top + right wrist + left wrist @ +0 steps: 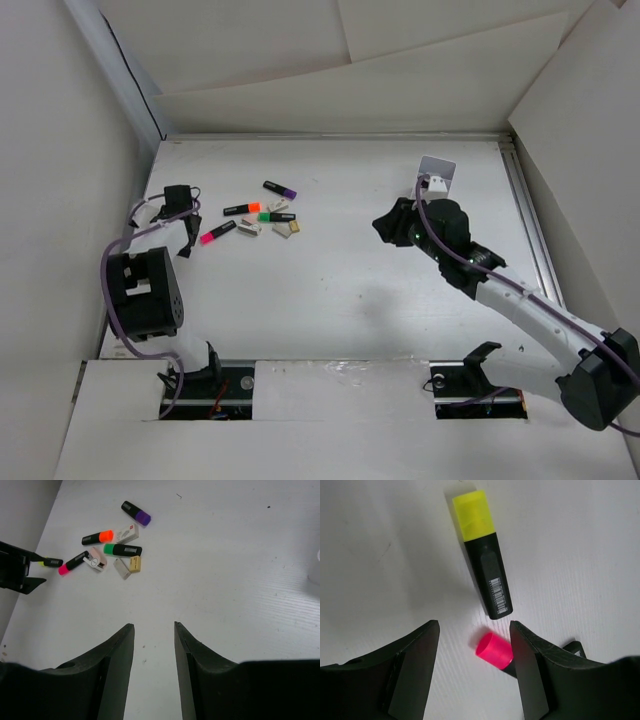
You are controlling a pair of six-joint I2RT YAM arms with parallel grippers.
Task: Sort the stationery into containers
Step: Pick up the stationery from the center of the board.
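Several markers lie in a group at the back left: purple-capped (280, 188), orange-capped (242, 208), green-capped (272, 216) and pink-capped (217, 233), with small tan and white pieces (288, 229) among them. My left gripper (189, 243) is open and low over the table. In the left wrist view the pink cap (494, 650) lies between its jaws (474, 625), close to the right finger, untouched. A yellow-capped marker (482, 555) lies just beyond. My right gripper (384, 224) is open and empty above the table's middle (153, 625). The white box (437, 178) stands behind it.
Cardboard walls enclose the table on the left, back and right. A metal rail (530, 230) runs along the right edge. The right wrist view shows the marker group (107, 550) far ahead and the left gripper (15, 570) at its left edge.
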